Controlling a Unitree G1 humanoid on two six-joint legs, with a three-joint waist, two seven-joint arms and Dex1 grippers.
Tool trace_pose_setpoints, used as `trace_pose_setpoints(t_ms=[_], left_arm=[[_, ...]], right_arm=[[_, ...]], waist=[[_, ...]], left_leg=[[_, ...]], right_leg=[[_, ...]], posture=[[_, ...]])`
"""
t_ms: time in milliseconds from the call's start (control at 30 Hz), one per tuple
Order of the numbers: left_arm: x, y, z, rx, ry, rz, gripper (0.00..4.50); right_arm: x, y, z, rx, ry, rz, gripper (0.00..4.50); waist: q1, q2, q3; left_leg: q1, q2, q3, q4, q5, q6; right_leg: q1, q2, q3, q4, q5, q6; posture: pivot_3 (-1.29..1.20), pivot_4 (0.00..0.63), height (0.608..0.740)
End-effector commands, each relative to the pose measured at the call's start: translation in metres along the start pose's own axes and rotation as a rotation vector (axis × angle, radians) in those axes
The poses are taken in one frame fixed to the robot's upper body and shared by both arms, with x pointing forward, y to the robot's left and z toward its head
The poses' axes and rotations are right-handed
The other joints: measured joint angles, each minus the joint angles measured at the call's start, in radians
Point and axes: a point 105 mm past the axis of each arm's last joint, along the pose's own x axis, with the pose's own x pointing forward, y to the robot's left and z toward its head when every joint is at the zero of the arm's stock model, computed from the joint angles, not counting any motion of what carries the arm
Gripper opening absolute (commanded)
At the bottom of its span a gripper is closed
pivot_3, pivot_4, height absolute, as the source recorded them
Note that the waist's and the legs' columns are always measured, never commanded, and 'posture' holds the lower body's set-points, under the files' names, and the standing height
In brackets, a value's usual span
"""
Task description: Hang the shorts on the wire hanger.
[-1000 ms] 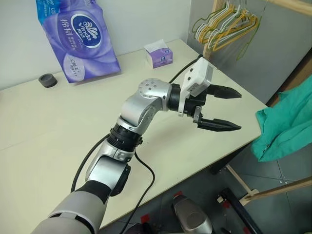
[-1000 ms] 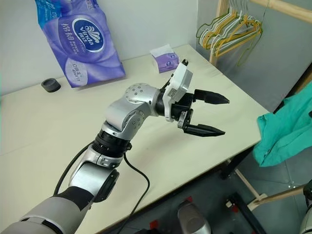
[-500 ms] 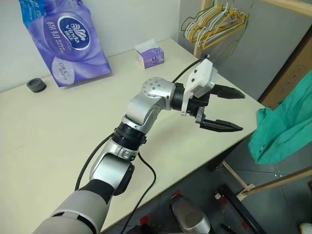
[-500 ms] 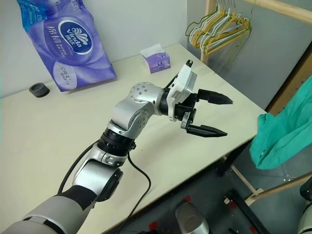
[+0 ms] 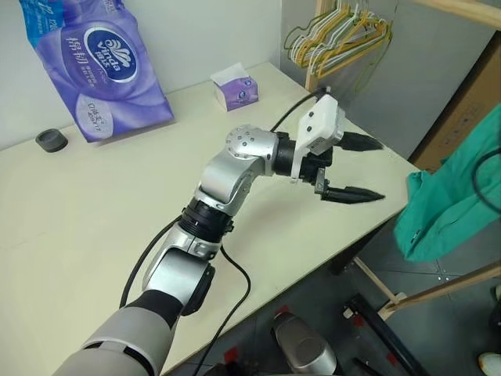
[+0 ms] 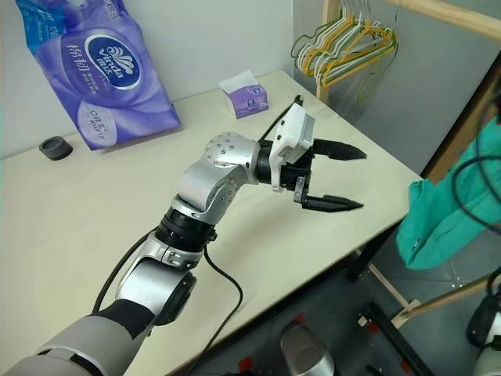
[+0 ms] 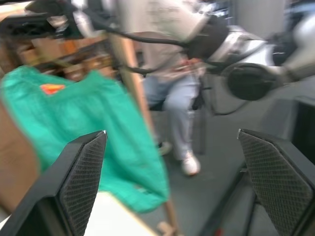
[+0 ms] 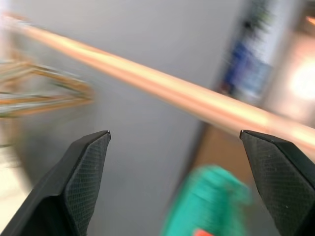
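On the far left of the smooth cream table [image 5: 70, 211] stand a glossy purple plastic pack of tissue rolls [image 5: 98, 66] and a small dark round cap [image 5: 48, 140]; a lilac tissue box [image 5: 234, 88] sits further along. Over the table's right edge the left gripper [image 5: 358, 168] hangs with its black ridged fingers spread wide, holding nothing. Behind it, thin yellow, white and green wire hangers [image 5: 337, 35] bunch on a wooden rail [image 8: 162, 88]; I cannot single out the olive wire hanger. At right the limp teal-green fabric shorts [image 5: 450, 200] drape off the rack. The right gripper [image 8: 174, 184] is likewise wide and empty. Best approach, I judge: pinch the gathered waistband, not loose cloth.
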Motion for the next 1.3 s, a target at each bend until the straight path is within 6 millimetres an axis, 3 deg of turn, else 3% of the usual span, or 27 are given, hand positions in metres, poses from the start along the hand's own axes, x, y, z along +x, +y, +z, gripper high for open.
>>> trace_pose_setpoints(t_ms=[33,167,267,400,433,533,667,767,967,1300], left_arm=[[-0.027,0.008,-0.001,-0.016,-0.008,0.137,4.50],[-0.065,-0.022,-0.019,-0.125,0.029,0.173,4.50],[-0.115,-0.015,-0.048,-0.190,0.126,0.496,4.50],[-0.192,0.002,-0.071,-0.168,0.198,1.114,4.50],[-0.207,0.002,-0.074,-0.164,0.207,1.232,4.50],[-0.256,-0.024,-0.090,-0.091,0.379,1.617,4.50],[-0.281,-0.062,-0.099,-0.103,0.410,1.853,4.50],[-0.293,-0.077,-0.103,-0.116,0.445,1.935,4.50],[-0.306,-0.077,-0.097,-0.104,0.444,1.973,4.50],[-0.294,-0.071,-0.094,-0.079,0.416,1.938,4.50]], right_arm=[[-0.008,0.046,0.010,0.017,-0.107,0.119,4.49],[-0.018,0.109,-0.012,0.148,-0.095,0.282,4.49],[-0.024,0.156,-0.032,0.239,-0.069,0.427,4.49],[-0.036,0.200,-0.051,0.264,-0.055,0.588,4.49],[-0.038,0.207,-0.054,0.266,-0.054,0.616,4.49],[-0.043,0.235,-0.070,0.312,-0.016,0.699,4.49],[-0.046,0.262,-0.090,0.358,0.030,0.754,4.49],[-0.047,0.275,-0.100,0.376,0.051,0.782,4.49],[-0.041,0.282,-0.109,0.404,0.071,0.771,4.49],[-0.043,0.293,-0.106,0.416,0.071,0.827,4.49]], waist=[[0.001,0.000,0.000],[0.006,0.003,-0.003],[0.032,0.004,-0.010],[0.111,-0.003,-0.020],[0.126,-0.004,-0.023],[0.185,-0.013,-0.041],[0.267,-0.018,-0.055],[0.335,-0.020,-0.058],[0.447,-0.020,-0.058],[0.516,-0.020,-0.058]], left_leg=[[0.000,0.000,0.000,0.000,0.000,0.000],[-0.002,0.001,-0.001,0.000,0.000,0.000],[-0.006,0.002,-0.004,0.003,0.000,0.000],[-0.009,0.001,-0.006,0.014,-0.001,-0.001],[-0.009,0.000,-0.007,0.016,-0.001,-0.001],[-0.009,0.000,-0.008,0.016,-0.002,-0.002],[-0.009,0.000,-0.010,0.016,-0.003,-0.004],[-0.008,0.000,-0.011,0.016,-0.003,-0.005],[-0.007,0.002,-0.015,0.019,0.000,-0.007],[-0.008,0.003,-0.018,0.019,0.001,-0.008]], right_leg=[[0.000,0.000,0.000,0.001,0.000,0.000],[-0.005,-0.003,0.000,0.005,0.003,-0.005],[-0.011,-0.003,-0.002,0.010,0.003,-0.006],[-0.014,-0.003,-0.004,0.017,0.003,-0.006],[-0.014,-0.004,-0.004,0.017,0.003,-0.006],[-0.014,-0.005,-0.006,0.017,0.004,-0.006],[-0.014,-0.004,-0.008,0.017,0.004,-0.007],[-0.014,-0.004,-0.009,0.017,0.006,-0.011],[-0.014,-0.001,-0.011,0.021,0.009,-0.016],[-0.014,-0.001,-0.023,0.020,0.010,-0.017]], posture=[[-0.51,0.136,0.740],[-0.42,0.105,0.740],[-0.37,0.087,0.740],[-0.30,0.070,0.740],[-0.28,0.063,0.740],[-0.23,0.054,0.740],[-0.11,0.040,0.740],[-0.06,0.046,0.740],[0.01,0.062,0.740],[0.05,0.078,0.740]])
